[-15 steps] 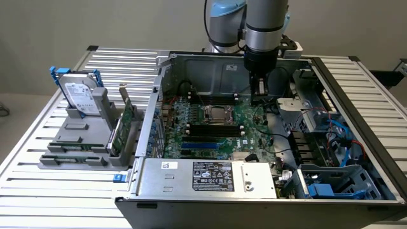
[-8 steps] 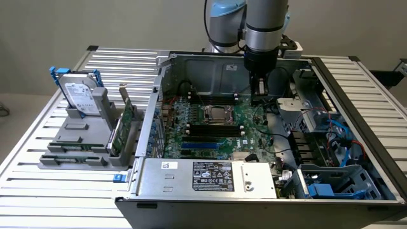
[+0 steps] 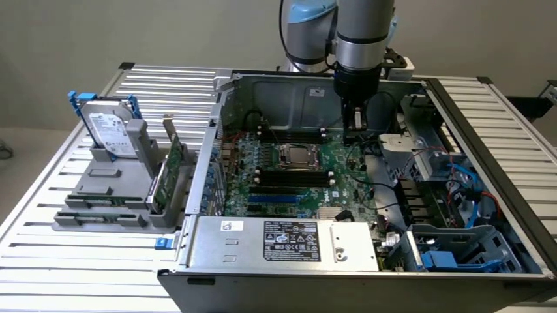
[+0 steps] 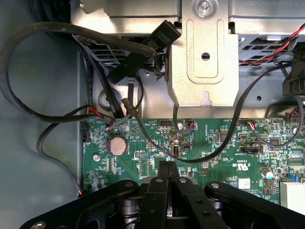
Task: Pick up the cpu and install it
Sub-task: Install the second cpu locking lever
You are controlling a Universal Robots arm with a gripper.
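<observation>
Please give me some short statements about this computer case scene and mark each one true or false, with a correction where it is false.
1. The claw is inside the open computer case, above the green motherboard. True.
2. The claw is open wide. False: it is shut, with its fingers together.
3. The claw is holding the hard drive. False: the hard drive stands upright in a grey holder outside the case, toward the exterior view's left.
4. The metal-framed socket on the motherboard lies toward the exterior view's left of the claw. True.
5. Black cables run over the case floor beside the motherboard. True.
</observation>
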